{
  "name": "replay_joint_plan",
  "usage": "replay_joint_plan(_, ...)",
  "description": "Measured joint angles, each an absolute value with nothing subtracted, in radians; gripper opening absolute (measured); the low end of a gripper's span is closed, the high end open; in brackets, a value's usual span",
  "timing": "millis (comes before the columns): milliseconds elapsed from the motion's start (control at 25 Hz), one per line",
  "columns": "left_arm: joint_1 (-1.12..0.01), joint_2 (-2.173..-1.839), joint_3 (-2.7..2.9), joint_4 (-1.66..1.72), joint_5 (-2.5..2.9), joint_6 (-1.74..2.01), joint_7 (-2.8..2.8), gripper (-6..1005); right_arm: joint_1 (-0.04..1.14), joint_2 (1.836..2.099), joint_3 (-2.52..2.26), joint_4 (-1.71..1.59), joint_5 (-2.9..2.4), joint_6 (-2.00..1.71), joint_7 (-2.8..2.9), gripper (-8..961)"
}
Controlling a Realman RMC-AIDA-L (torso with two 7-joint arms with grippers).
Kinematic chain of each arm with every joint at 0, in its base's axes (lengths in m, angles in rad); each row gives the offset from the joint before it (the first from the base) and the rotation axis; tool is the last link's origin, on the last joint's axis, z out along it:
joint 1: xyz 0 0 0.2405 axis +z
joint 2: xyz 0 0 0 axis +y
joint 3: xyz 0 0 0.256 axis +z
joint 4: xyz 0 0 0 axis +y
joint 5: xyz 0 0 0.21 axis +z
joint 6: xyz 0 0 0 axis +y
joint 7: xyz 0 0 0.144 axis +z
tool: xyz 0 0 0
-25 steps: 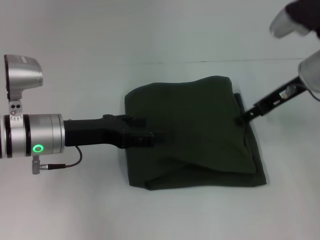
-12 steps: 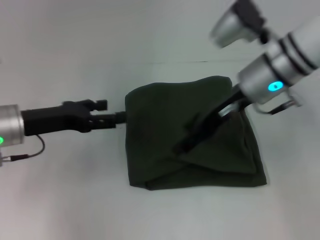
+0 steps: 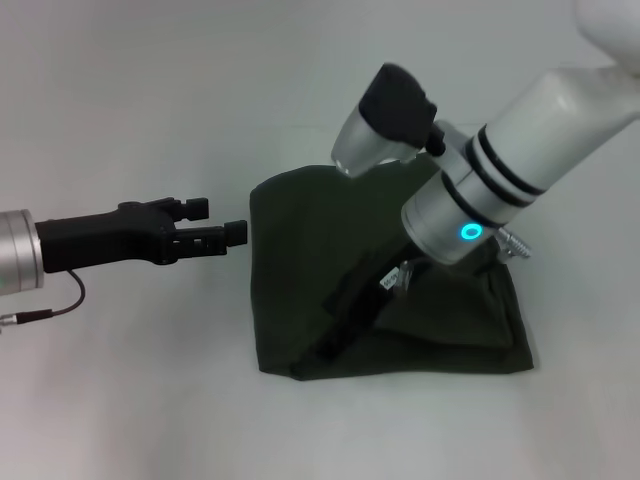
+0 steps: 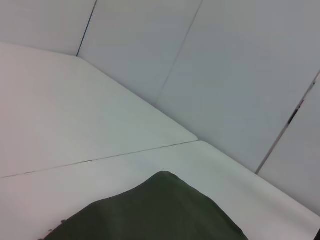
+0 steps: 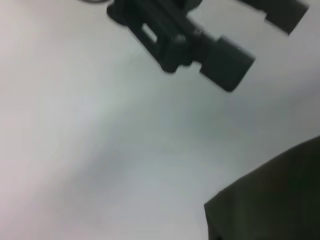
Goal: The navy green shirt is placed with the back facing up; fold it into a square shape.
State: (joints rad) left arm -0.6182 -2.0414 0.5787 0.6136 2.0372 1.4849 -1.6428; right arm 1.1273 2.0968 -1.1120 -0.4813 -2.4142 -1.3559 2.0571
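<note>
The left tool (image 3: 218, 234) sits at middle left of the head view, just beside the left edge of the shirt (image 3: 300, 260) and apart from it; its two short black fingers (image 3: 198, 207) are parted with a clear gap between them, and nothing is held between them; the right wrist view shows the same tool (image 5: 235, 37) farther off, over bare counter (image 5: 100, 140), with its blocky fingertips spread. The right tool (image 3: 335, 335) reaches down from the upper right across the middle of the shirt, its dark fingers low against the cloth near the lower centre fold; those fingers are parted and not pinching cloth, though they are dark against dark fabric. There are two arms, two tools and one shirt; a lit ring glows on the right arm's silver wrist. The shirt lies in the centre of the white counter (image 3: 120, 400), already folded into a rough, uneven square; it is plain dark olive green, with layered edges showing along the bottom and right sides and a loose flap lying diagonally on top. The left wrist view shows one rounded corner of the shirt (image 4: 160, 210) at the bottom of the frame.
</note>
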Motion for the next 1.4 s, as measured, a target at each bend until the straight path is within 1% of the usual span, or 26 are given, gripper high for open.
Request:
replay_joint_plan(320, -0.618, -2.042, 0.578, 0.614, 2.034, 1.483, -1.643, 950, 1.12, 2.097, -1.148, -0.402, -2.407, -1.276, 2.046, 927)
replay_joint_plan(440, -0.618, -2.042, 0.578, 0.615, 2.031, 1.483, -1.643, 950, 1.113, 2.091, -1.175, -0.397, -2.414, -1.262, 2.073, 927)
replay_joint_plan(560, -0.618, -2.042, 0.578, 0.615, 2.03, 1.483, -1.644, 950, 1.1, 2.073, -1.179, -0.42, -2.421, -1.292, 2.107, 927)
replay_joint_plan(800, -0.618, -2.042, 0.578, 0.615, 2.027, 1.484, -1.648, 950, 1.091, 2.023, -1.17, -0.462, -2.49, -1.382, 2.203, 927)
replay_joint_plan(960, -0.62, -2.042, 0.578, 0.613, 2.023, 1.49, -1.649, 950, 1.071, 1.998, -1.136, -0.51, -2.5, -1.442, 2.228, 927)
replay_joint_plan(1280, -0.629, -2.047, 0.582, 0.608, 2.02, 1.496, -1.634, 950, 0.982, 1.977, -0.877, -0.628, -2.453, -1.498, 2.117, 927)
replay_joint_plan(1320, -0.63, -2.047, 0.581, 0.607, 2.02, 1.496, -1.63, 950, 0.966, 1.972, -0.845, -0.632, -2.432, -1.493, 2.085, 927)
replay_joint_plan(1360, -0.631, -2.047, 0.581, 0.606, 2.018, 1.496, -1.624, 950, 0.931, 1.963, -0.793, -0.634, -2.387, -1.473, 2.028, 927)
replay_joint_plan(1400, -0.631, -2.046, 0.582, 0.606, 2.016, 1.496, -1.616, 950, 0.931, 1.963, -0.793, -0.634, -2.387, -1.473, 2.028, 927)
